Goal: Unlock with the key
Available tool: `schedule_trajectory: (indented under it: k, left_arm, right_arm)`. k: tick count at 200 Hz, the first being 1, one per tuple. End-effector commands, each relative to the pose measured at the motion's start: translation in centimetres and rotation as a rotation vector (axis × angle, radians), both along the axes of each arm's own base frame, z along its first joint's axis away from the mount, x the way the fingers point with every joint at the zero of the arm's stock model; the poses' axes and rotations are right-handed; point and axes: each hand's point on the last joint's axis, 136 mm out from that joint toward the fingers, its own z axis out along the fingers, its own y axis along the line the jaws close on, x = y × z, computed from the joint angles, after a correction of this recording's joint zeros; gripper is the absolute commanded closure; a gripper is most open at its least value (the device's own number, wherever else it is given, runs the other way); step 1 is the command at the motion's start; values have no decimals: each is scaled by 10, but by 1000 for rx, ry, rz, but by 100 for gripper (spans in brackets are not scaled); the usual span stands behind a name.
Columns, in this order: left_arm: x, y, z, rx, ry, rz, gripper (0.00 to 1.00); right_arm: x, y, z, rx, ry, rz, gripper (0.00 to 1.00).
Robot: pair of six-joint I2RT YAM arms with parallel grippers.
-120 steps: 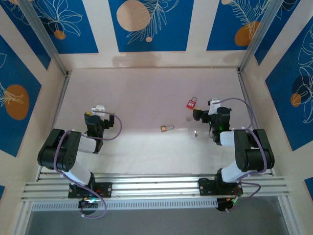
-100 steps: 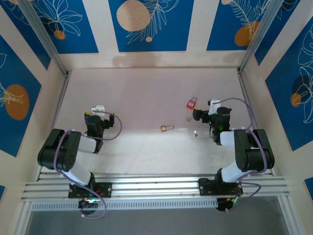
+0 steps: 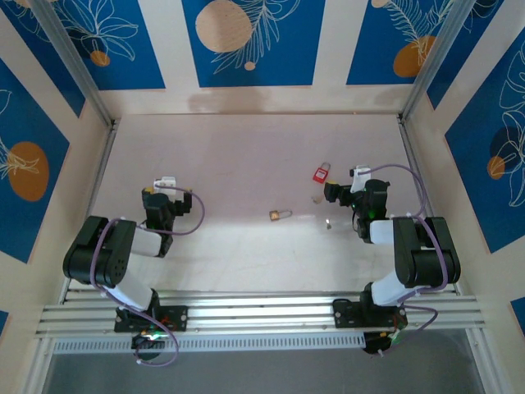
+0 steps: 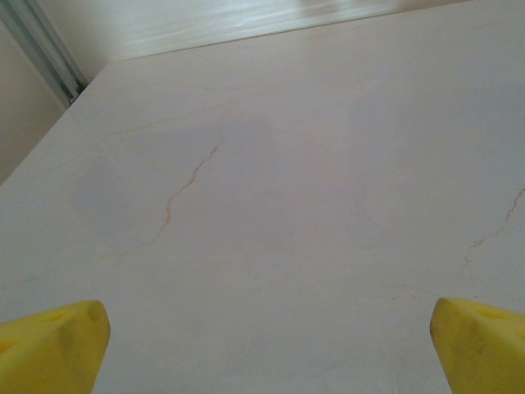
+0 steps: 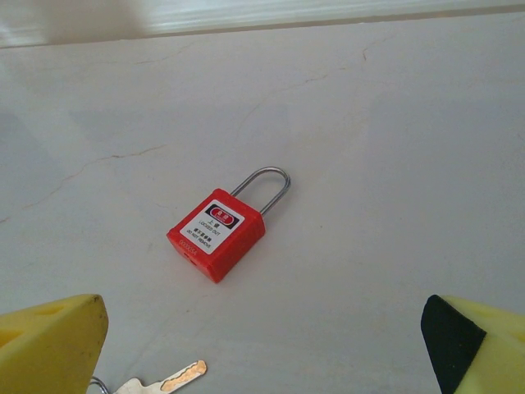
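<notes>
Right claw (image 5: 262,345) (wide open) still hovers near red padlock (image 5: 216,232), nothing shifted

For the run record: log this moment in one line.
left gripper open over table | right gripper open, facing red padlock | padlock lying flat | key on table nearby, not held

Red padlock (image 3: 321,173) on table (image 3: 246,156) — untouched.
</notes>
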Motion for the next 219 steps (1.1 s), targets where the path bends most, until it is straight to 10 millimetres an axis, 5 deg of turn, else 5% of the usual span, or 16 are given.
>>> schedule_trajectory:
  k: [1,53,75,97,119,138,151,167,219]
  left_arm:
    - [5,5,11,-13,-33,21,0]
    - [1,5,22,-14,-50,19,0]
    - [-5,7,57,40,-62,63,0]
    - [-8,-1,114,-20,-77,41,0]
    - [-21,6,162,-233,-50,150,0]
    - [-46,18,186,-437,-25,287,0]
    - [-56,26,187,-540,-77,353,0]
    - [-58,12,189,-585,-122,239,0]
    - [-50,-27,137,-606,200,122,1]
  right_arm:
    - [1,1,3,14,-6,11,1]
    - [3,-5,6,-19,-10,-54,1]
    - [7,-6,24,-71,37,-108,1]
    - [9,-2,55,-76,109,-155,1]
    - [2,-4,96,12,204,-280,1]
    - [-6,-21,103,235,323,-416,1]
    - [-14,-39,82,463,452,-553,1]
    - [-9,-39,67,598,567,-478,2]
    - [15,12,37,299,730,-289,8]
